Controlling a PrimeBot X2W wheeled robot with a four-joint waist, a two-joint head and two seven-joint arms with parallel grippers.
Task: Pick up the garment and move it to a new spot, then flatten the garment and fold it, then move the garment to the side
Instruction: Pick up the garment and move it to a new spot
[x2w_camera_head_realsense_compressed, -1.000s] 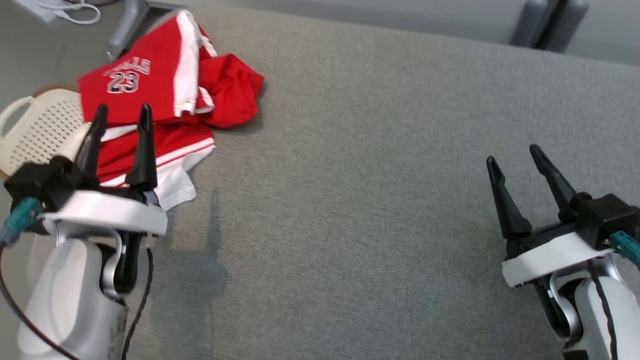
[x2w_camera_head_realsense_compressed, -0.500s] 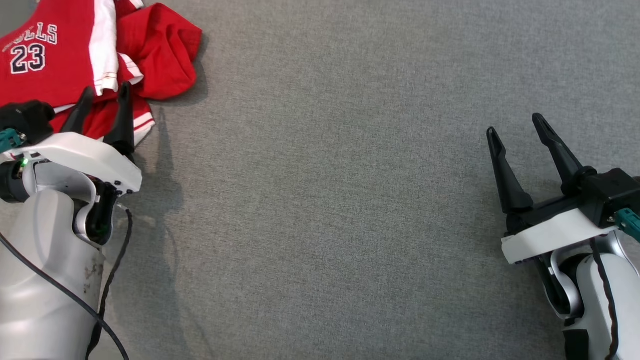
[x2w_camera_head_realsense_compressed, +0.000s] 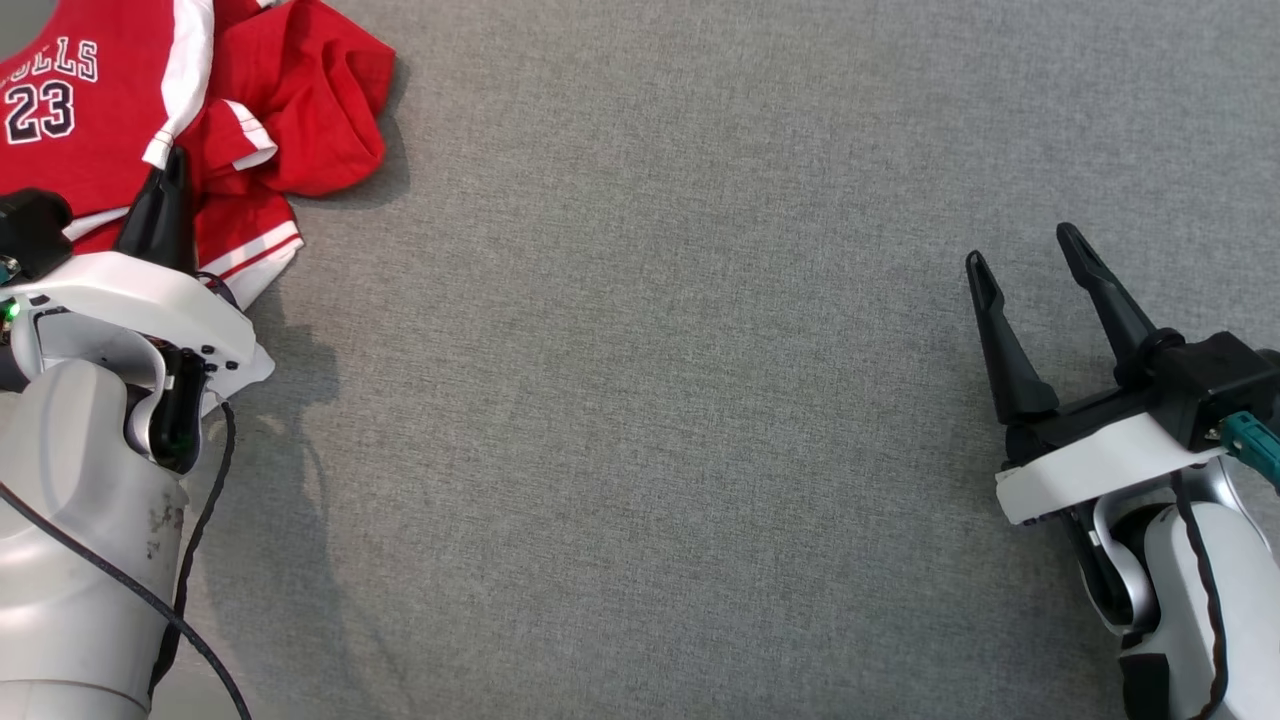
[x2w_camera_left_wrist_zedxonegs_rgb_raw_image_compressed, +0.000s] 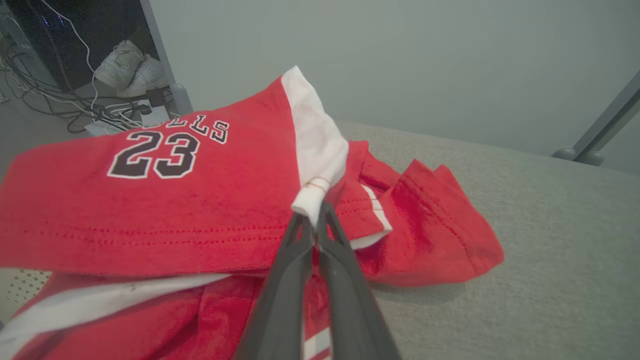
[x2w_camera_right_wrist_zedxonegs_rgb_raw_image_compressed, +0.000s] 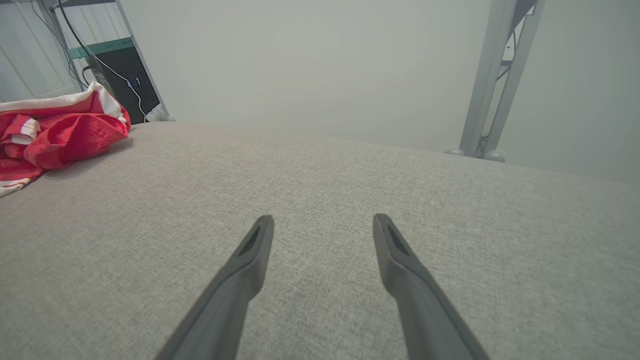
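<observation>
Left gripper (x2w_camera_left_wrist_zedxonegs_rgb_raw_image_compressed: 313, 212) is pinching the hem end of the white side stripe (x2w_camera_left_wrist_zedxonegs_rgb_raw_image_compressed: 315, 150) on the garment (x2w_camera_head_realsense_compressed: 90, 140), jaws closed on the cloth. The garment is lying crumpled at the far left of the grey fabric surface (x2w_camera_head_realsense_compressed: 650, 400), red, "23" print facing up. Right gripper (x2w_camera_head_realsense_compressed: 1022, 248) is hovering over bare surface on the right, well apart from the garment, jaws spread wide, holding nothing.
</observation>
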